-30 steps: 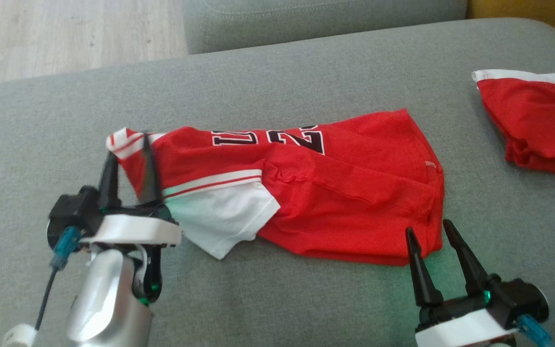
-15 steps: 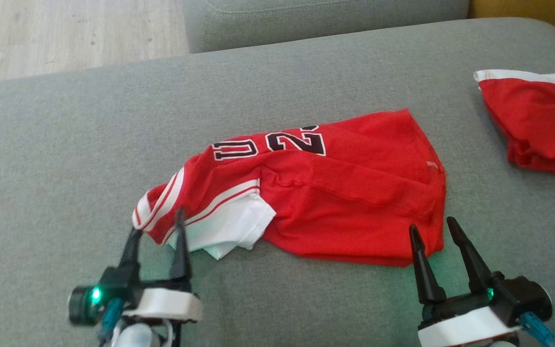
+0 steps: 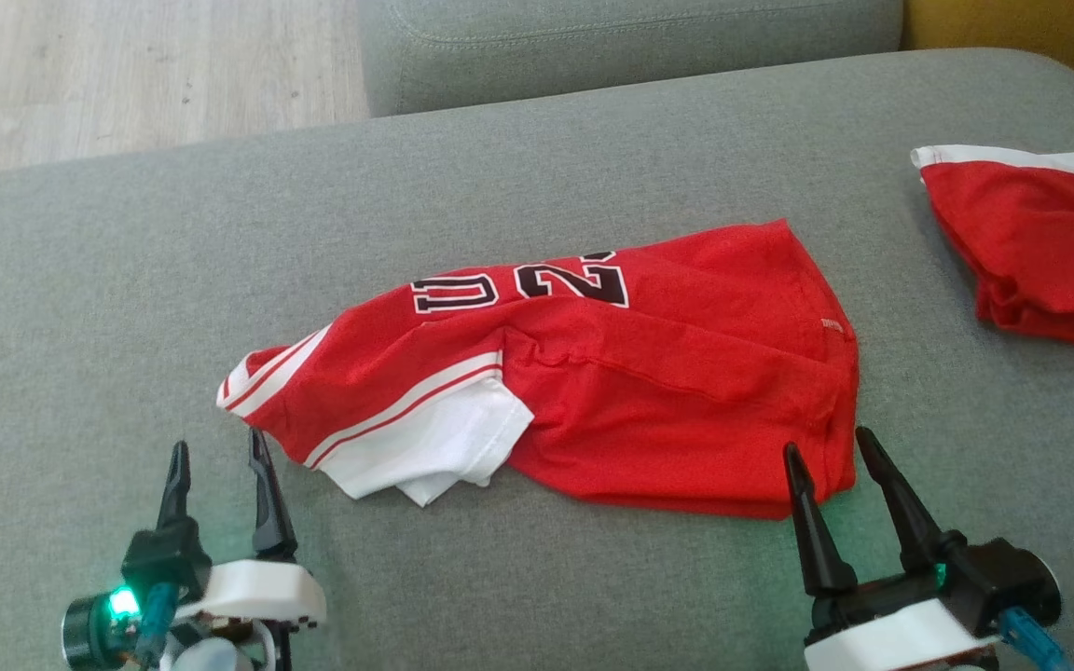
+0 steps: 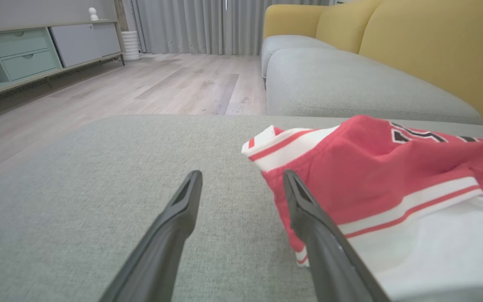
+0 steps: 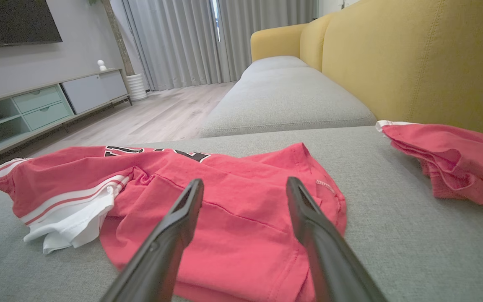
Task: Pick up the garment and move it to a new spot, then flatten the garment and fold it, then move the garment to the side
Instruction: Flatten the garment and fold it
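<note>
**Red jersey lies on grey cushion, both grippers open**

The garment (image 3: pixel 612 373), a red jersey with white sleeves, red-and-white striped trim and dark lettering, lies crumpled and partly folded over itself in the middle of a broad grey fabric cushion (image 3: pixel 108 280). One white sleeve sticks out from under its near edge.

The left gripper (image 3: pixel 218 441) sits low at the near left with its fingers spread and nothing between them. Its tips are just beside the jersey's striped corner. In the left wrist view one finger overlaps that corner, and whether it touches cannot be told.

The right gripper (image 3: pixel 827 439) is spread too and holds nothing. Its tips are at the jersey's near right hem.

A second red cloth (image 3: pixel 1031 242) with a white band lies bunched near the cushion's far right edge, well apart from the jersey.

Beyond the cushion is another grey seat (image 5: pixel 283 96) with a yellow backrest (image 5: pixel 413 63). The floor (image 4: pixel 162 84) is pale wood planks. Grey curtains (image 5: pixel 183 42) hang at the far end, with a white ribbed cylinder (image 4: pixel 131 45) standing at their foot. A low cabinet (image 4: pixel 23 54) with pale green drawers runs along the wall, with a small white figure (image 4: pixel 93 14) on top, and a dark screen (image 5: pixel 15 21) hangs above it.
</note>
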`<state>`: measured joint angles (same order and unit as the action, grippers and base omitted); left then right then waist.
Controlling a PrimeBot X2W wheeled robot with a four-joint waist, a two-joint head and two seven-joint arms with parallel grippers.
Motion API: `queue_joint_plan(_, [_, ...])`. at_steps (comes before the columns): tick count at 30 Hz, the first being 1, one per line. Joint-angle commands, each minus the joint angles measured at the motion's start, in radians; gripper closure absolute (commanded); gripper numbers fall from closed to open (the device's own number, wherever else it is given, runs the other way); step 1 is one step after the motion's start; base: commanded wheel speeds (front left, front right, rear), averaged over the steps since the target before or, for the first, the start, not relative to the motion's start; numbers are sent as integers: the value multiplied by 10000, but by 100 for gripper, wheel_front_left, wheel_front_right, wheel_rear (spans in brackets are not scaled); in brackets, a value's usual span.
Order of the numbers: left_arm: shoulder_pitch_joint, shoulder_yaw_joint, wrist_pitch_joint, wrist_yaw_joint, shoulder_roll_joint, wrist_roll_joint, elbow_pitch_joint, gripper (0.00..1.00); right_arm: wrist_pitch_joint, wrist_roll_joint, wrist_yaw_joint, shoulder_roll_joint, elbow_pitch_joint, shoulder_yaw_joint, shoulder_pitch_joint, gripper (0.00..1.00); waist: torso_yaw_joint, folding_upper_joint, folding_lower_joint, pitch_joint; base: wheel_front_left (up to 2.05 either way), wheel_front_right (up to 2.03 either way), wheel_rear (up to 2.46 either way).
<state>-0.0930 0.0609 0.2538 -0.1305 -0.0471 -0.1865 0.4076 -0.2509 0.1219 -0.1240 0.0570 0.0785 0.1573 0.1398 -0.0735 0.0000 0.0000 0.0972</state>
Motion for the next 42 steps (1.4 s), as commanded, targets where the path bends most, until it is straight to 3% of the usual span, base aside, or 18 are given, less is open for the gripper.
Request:
queue_joint_plan(1, [-328,-379,80,49,-144,9,-259,0,-109,17,-67,148,-281,247,-63,0,-11,0,0,-7,0,0,0])
queue_joint_plan(5, [-148,-217,80,495,-208,299,-852,0,-109,38,-67,150,-311,214,-61,0,-40,0,0,38,0,0,0])
queue_joint_plan(8, [264,501,80,898,-243,941,-1181,0,-109,45,-67,136,-316,209,-98,0,-72,0,0,94,0,0,0])
queue_joint_plan(17, [196,2389,80,1659,-249,2071,-16,0,-109,41,-67,135,-320,266,-310,0,-274,0,0,372,0,0,0])
queue_joint_plan(31, [-991,2418,80,1482,-207,1784,2275,0,-109,31,-67,187,-320,261,-449,0,-469,0,0,614,0,0,0])
queue_joint_plan(32, [-1021,2392,80,1496,-194,1695,2366,4,-109,37,-67,185,-316,256,-447,0,-468,0,0,610,0,0,0])
queue_joint_plan(33, [-1035,2363,80,1486,-181,1610,2445,16,-109,44,-67,182,-312,246,-442,0,-461,0,0,603,0,0,0])
queue_joint_plan(35, [-1062,2355,80,1489,-159,1487,2515,49,-109,48,-67,174,-307,228,-426,0,-439,0,0,588,0,0,0])
queue_joint_plan(36, [-1065,2361,80,1505,-150,1432,2539,59,-109,47,-67,169,-307,221,-421,0,-423,0,0,582,0,0,0])
queue_joint_plan(38, [-1071,2403,80,1552,-137,1366,2607,100,-109,42,-67,158,-303,217,-416,0,-384,0,0,560,0,0,0])
queue_joint_plan(42, [-1116,2409,80,1544,-132,1297,2464,100,-109,42,-67,152,-279,201,-396,0,-250,0,0,495,0,0,0])
